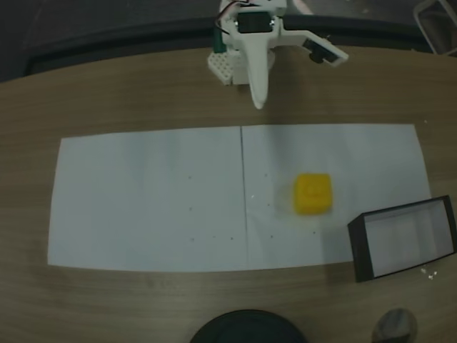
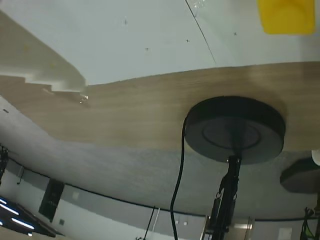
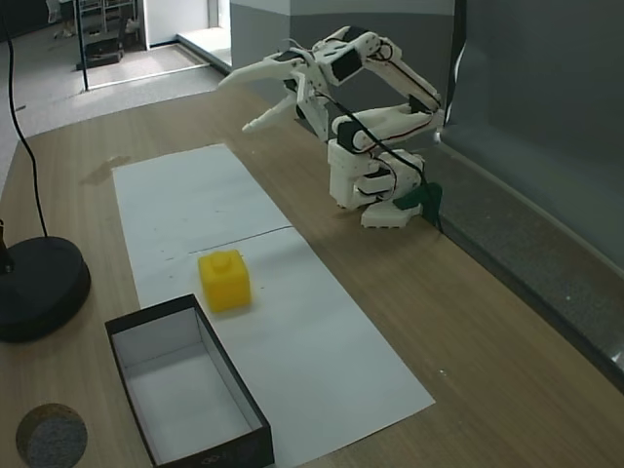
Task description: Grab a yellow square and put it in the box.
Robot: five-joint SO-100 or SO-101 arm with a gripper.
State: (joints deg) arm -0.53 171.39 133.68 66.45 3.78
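Note:
The yellow square lies on white paper right of the table's middle in a fixed view, and it also shows as the yellow square and the yellow square. The box, black outside and white inside, stands empty just beyond it toward the table edge, a small gap away; its wall is the box. My gripper hangs open and empty in the air by the arm's base, well away from the block, and from above it is the gripper. One white fingertip enters the wrist view from the left.
Two white paper sheets cover the middle of the wooden table. A round black stand base with a cable sits at the near edge, also the stand base. A small grey disc lies near the box.

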